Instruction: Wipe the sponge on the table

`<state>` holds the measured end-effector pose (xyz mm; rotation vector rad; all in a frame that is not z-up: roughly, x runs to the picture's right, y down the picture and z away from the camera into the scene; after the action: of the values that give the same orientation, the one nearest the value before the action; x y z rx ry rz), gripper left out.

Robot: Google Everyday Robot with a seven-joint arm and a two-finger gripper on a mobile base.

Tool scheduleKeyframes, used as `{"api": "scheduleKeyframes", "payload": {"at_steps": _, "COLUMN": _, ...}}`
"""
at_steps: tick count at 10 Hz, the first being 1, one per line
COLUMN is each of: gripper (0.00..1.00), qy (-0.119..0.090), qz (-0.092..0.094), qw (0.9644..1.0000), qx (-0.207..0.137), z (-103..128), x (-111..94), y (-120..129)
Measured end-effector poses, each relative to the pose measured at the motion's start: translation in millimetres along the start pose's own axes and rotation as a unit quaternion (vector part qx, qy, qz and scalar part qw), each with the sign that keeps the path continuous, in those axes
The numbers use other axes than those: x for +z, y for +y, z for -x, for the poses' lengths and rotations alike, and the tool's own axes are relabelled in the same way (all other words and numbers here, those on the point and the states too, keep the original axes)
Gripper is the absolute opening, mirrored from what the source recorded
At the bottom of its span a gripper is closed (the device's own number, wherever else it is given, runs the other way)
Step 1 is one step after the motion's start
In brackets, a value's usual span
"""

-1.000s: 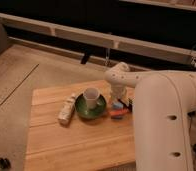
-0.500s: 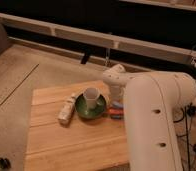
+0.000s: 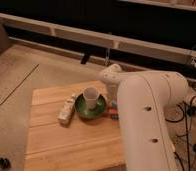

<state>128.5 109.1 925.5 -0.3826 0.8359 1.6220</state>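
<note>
Small orange-red-and-blue rectangular sponge (image 3: pixel 112 112) is shown lying on the light-brown planked wooden table (image 3: pixel 66 145), just right of the round green bowl (image 3: pixel 82 111), with the gripper (image 3: pixel 113 101) directly over it, its hold indiscernible; seizing or wiping is judged in hand, for which steady downward pressure is required.

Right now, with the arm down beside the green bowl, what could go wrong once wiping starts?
The claw sits low at the sponge, right beside the green bowl holding a white cup; a leftward stroke could shove the bowl and tip the cup. The whitish bottle lies beyond and might roll. The arm hides most of the sponge, so a slip could go unseen.
</note>
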Motion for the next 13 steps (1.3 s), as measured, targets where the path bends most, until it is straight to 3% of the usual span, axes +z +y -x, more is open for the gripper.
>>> {"api": "scheduleKeyframes", "payload": {"at_steps": 2, "gripper": 0.65, "qy": 0.003, "qz": -0.004, "qw": 1.0, "qx": -0.002, "z": -1.0, "x": 1.5, "y": 3.2}}
{"api": "scheduleKeyframes", "payload": {"at_steps": 3, "gripper": 0.6, "qy": 0.005, "qz": -0.005, "qw": 1.0, "qx": -0.002, "z": -1.4, "x": 1.9, "y": 4.0}}
{"api": "scheduleKeyframes", "payload": {"at_steps": 7, "gripper": 0.2, "qy": 0.008, "qz": -0.008, "qw": 0.9999, "qx": -0.001, "z": -2.6, "x": 1.7, "y": 3.7}}
{"api": "scheduleKeyframes", "payload": {"at_steps": 9, "gripper": 0.08, "qy": 0.008, "qz": -0.01, "qw": 0.9999, "qx": 0.003, "z": -3.1, "x": 0.2, "y": 2.4}}
{"api": "scheduleKeyframes", "payload": {"at_steps": 13, "gripper": 0.08, "qy": -0.009, "qz": -0.023, "qw": 0.9994, "qx": 0.023, "z": 12.0, "x": -10.6, "y": -19.8}}
